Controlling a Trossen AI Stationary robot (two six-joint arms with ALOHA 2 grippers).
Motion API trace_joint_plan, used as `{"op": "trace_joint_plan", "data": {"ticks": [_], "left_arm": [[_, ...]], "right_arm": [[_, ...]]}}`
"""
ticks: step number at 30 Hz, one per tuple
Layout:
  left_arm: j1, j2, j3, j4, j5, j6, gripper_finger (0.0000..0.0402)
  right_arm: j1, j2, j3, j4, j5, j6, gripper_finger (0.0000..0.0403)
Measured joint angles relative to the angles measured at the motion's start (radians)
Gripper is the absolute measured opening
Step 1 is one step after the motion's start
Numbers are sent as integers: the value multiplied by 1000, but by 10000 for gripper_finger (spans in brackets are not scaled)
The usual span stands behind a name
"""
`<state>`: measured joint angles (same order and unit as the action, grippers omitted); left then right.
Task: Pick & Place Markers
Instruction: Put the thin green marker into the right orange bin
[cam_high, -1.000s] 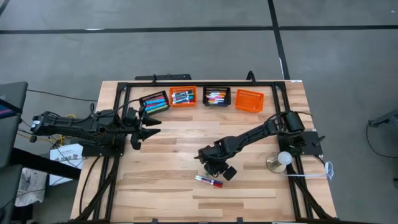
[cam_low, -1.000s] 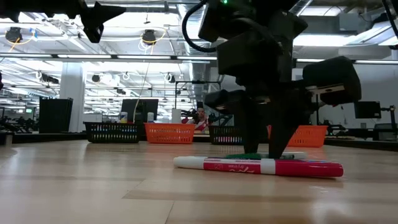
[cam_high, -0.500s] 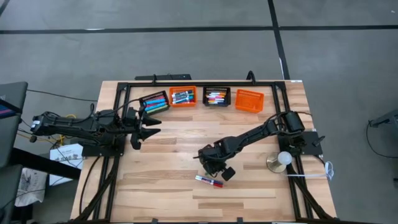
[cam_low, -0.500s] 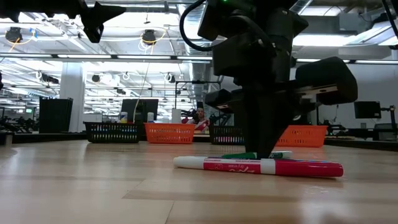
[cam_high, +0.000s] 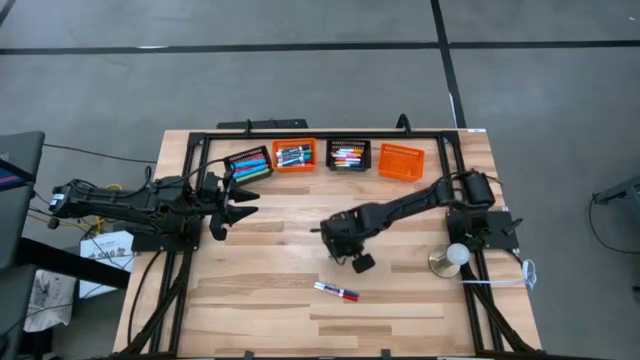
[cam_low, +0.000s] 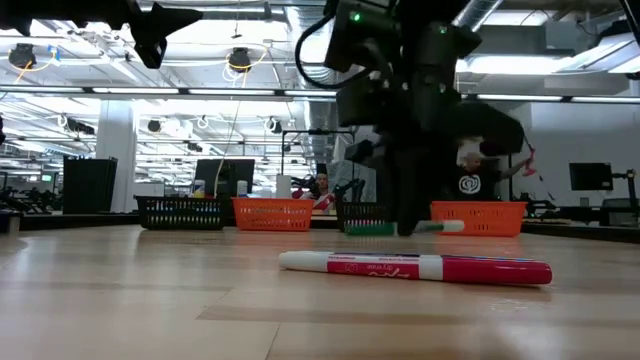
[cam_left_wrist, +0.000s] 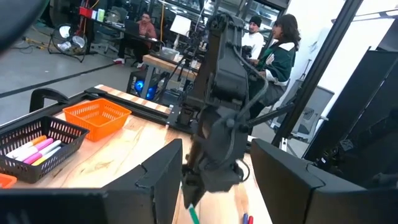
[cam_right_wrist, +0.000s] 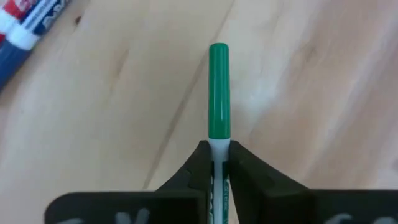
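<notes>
My right gripper (cam_high: 338, 243) hangs over the middle of the table, shut on a marker with a green cap (cam_right_wrist: 218, 93) and a white barrel. The low view shows this marker (cam_low: 400, 228) level and above the wood. A red marker (cam_low: 415, 268) and a blue one lie side by side flat on the table (cam_high: 337, 292), nearer the front edge. My left gripper (cam_high: 236, 201) waits open at the left, pointing level toward the right arm. My right gripper pinches the white barrel (cam_right_wrist: 215, 149) just behind the green cap between its two fingers. The fingers point down from above and lie across the marker. The marker stays level and is lifted clear of the table.
Four small baskets stand in a row at the far edge: a black one (cam_high: 248, 163), an orange one (cam_high: 294, 155) and a black one (cam_high: 348, 155), all with markers, and an orange one (cam_high: 401, 160). A round stand with a white ball (cam_high: 453, 256) is at the right.
My right gripper has shut on the green-capped marker, then risen and gone toward the table's far edge while rolling a little. The marker has been lifted clear and carried along level. The red and blue markers have stayed where they lay.
</notes>
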<state>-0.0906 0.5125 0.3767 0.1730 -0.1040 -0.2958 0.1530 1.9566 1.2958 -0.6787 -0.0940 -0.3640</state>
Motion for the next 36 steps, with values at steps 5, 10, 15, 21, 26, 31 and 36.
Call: {"op": "trace_joint_plan", "data": {"ticks": [5,10,15,21,26,31,36], "left_arm": [[0,0,0,3,0,0,190],[0,0,0,5,0,0,190],[0,0,0,6,0,1,190],[0,0,0,7,0,4,190],[0,0,0,8,0,4,190],[0,0,0,8,0,4,190],[0,0,0,8,0,4,190]], "right_arm": [[-48,-64,1,-97,22,1,33],[-121,-153,3,-165,55,27,41],[-203,-269,3,-223,88,58,31],[-338,-409,4,-286,160,75,41],[-464,-490,4,-340,195,38,38],[-591,-531,4,-369,221,-3,33],[-701,-538,4,-384,225,-40,42]]}}
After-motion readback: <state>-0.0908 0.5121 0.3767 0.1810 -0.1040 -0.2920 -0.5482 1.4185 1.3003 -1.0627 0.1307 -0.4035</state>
